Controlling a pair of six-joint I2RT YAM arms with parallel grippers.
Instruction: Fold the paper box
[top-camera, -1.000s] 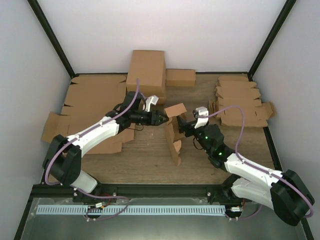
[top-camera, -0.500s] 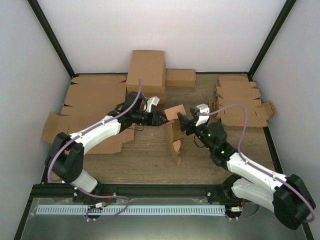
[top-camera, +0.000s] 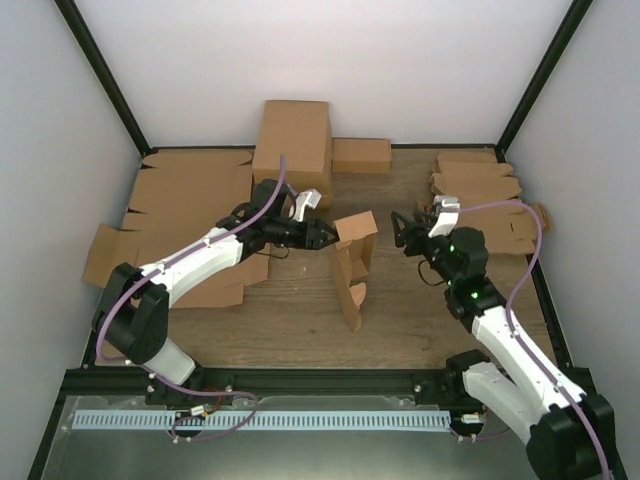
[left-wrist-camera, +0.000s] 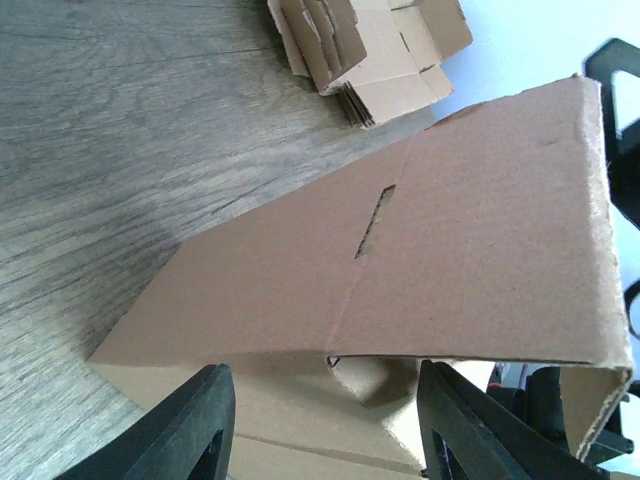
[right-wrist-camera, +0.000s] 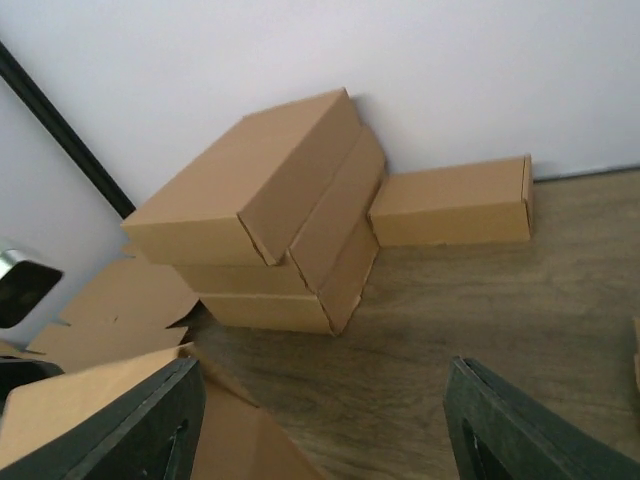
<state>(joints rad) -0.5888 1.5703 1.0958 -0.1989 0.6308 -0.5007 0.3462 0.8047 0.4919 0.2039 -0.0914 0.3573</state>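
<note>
The paper box (top-camera: 352, 262), a partly folded brown blank, stands upright mid-table with its top flap tilted up. My left gripper (top-camera: 325, 238) is at the box's upper left edge, open. In the left wrist view the box's slotted panel (left-wrist-camera: 400, 260) fills the frame just ahead of the wide-spread gripper (left-wrist-camera: 325, 425); I see no grip on it. My right gripper (top-camera: 400, 232) is open and empty, well apart to the right of the box. In the right wrist view the gripper (right-wrist-camera: 330, 430) is over bare wood, with a corner of the box (right-wrist-camera: 90, 410) at lower left.
A large brown carton (top-camera: 293, 140) and a small closed box (top-camera: 360, 155) stand at the back wall; both also show in the right wrist view (right-wrist-camera: 270, 200). Big flat cardboard sheets (top-camera: 180, 200) lie at left. A stack of flat blanks (top-camera: 480, 200) lies at right.
My right gripper has drawn back to the right, away from the box. The box's top flap now stands more upright. My left gripper has stayed at the box's upper left edge.
</note>
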